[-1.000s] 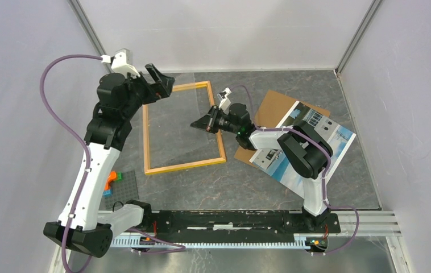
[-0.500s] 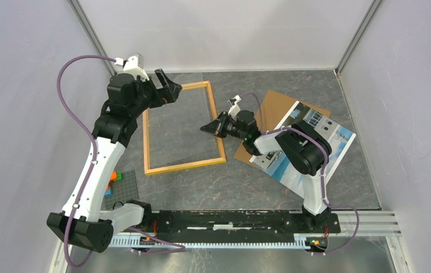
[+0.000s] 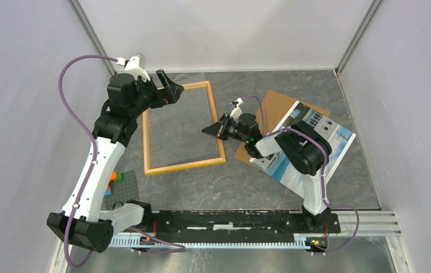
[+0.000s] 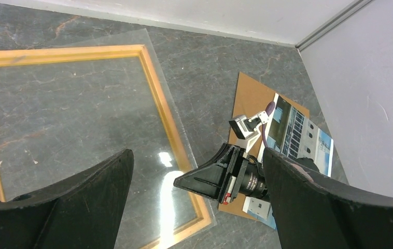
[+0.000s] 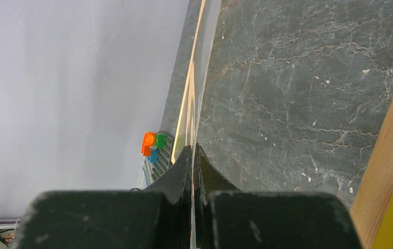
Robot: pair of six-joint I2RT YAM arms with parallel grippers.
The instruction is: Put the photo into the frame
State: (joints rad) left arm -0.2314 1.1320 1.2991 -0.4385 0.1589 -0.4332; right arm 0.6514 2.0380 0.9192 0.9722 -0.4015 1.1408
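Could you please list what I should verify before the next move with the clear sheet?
1. Right end effector shut on the clear transparent sheet edge: ok.
2. Left end effector open and empty above the thin orange-yellow wooden frame: ok.
3. Sheet inside the frame's rails: not ok, it overhangs two.
4. Building photo print face up on the brown fibreboard panel: ok.
5. Sheet edge lifted clear of the frame: cannot tell.

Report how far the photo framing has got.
Done: the orange-yellow wooden frame lies flat. In hand: right pincer shut on the clear transparent sheet over it; left pincer open. Left: the rectangular building photo, lying on the brown fibreboard panel, must go in.
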